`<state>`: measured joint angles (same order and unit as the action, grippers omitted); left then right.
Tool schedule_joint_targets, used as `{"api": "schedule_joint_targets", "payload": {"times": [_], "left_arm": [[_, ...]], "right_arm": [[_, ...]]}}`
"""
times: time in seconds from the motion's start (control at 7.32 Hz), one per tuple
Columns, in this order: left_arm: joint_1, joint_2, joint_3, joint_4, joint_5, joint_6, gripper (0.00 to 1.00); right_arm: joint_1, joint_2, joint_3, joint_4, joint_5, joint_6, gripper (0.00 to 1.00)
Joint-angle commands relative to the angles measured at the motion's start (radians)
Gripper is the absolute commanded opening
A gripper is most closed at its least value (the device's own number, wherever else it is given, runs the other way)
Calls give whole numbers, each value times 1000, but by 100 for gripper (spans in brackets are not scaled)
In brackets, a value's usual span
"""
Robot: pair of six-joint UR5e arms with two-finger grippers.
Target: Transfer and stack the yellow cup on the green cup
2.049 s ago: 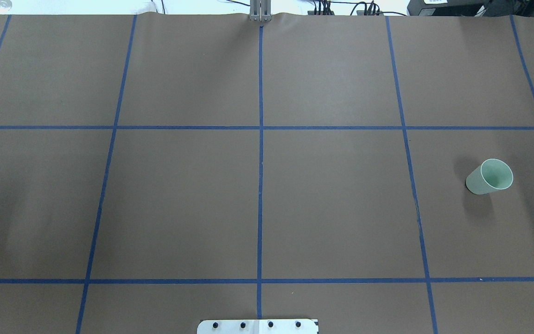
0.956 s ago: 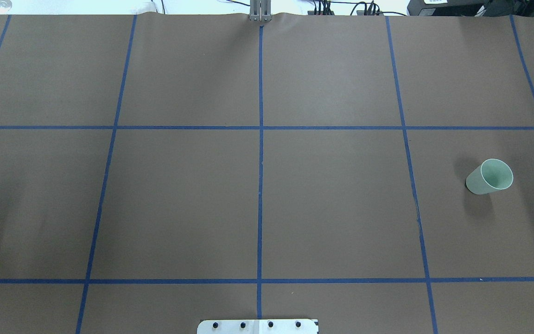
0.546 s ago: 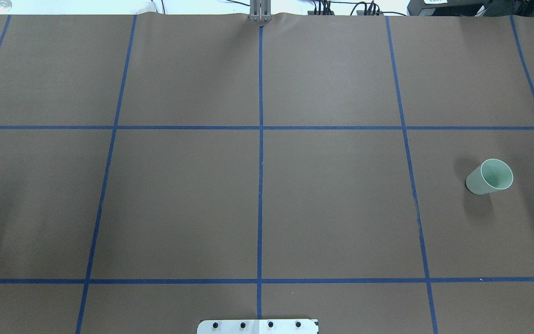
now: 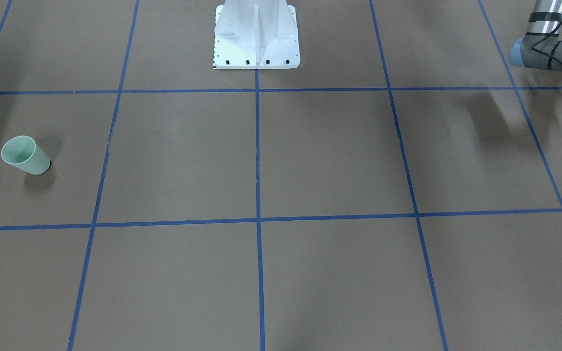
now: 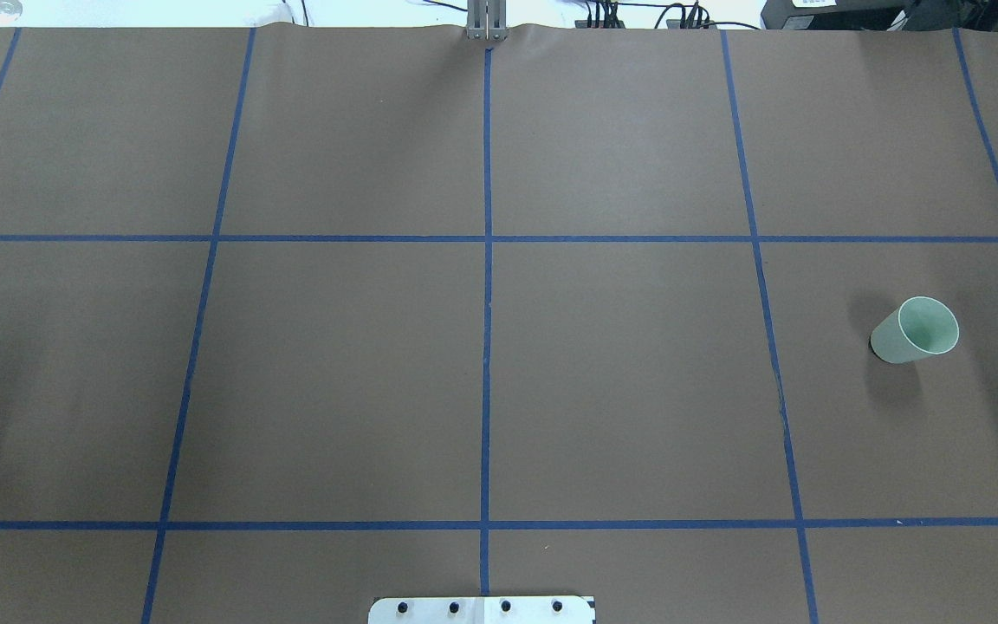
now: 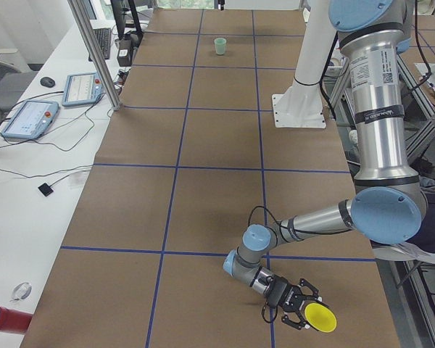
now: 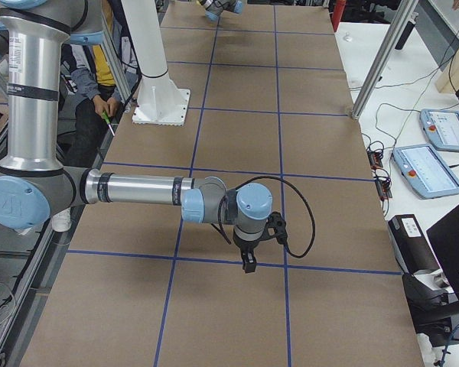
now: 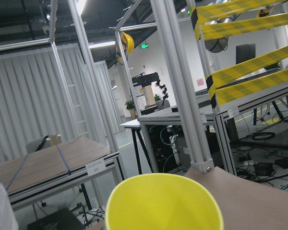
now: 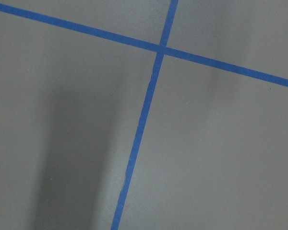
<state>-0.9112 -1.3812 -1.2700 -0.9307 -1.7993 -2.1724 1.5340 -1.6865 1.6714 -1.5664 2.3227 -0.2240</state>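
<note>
The green cup (image 5: 915,331) stands upright on the brown table at the robot's right side, with no gripper near it. It also shows in the front-facing view (image 4: 25,155) and far off in the exterior left view (image 6: 220,46). The yellow cup (image 6: 321,317) is at the tip of my left gripper (image 6: 299,310), low over the table's left end, its mouth turned up. Its rim fills the bottom of the left wrist view (image 8: 163,201). The left gripper is shut on it. My right gripper (image 7: 249,264) points down above the table; it is open.
The table (image 5: 620,381) is brown with a blue tape grid. The robot's white base (image 4: 256,36) stands at the near middle edge. Part of the left arm (image 4: 551,48) shows at the front-facing view's top right. Tablets (image 6: 29,119) and cables lie on the side bench.
</note>
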Motion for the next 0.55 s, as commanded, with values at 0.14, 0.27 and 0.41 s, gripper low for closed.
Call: {"api": "schedule_joint_targets", "payload": {"times": [0.14,0.27,0.41], "left_arm": [[-268,-2,-28,-251,462,200,39],[-320,-1,-28,-401,576,315,39],[-362,22,-28,-560,659,459,39]], "right_arm": [[0,8,4,2,1,2,100],[0,10,5,3,1,0,100],[0,11,10,3,3,-1,100]]}}
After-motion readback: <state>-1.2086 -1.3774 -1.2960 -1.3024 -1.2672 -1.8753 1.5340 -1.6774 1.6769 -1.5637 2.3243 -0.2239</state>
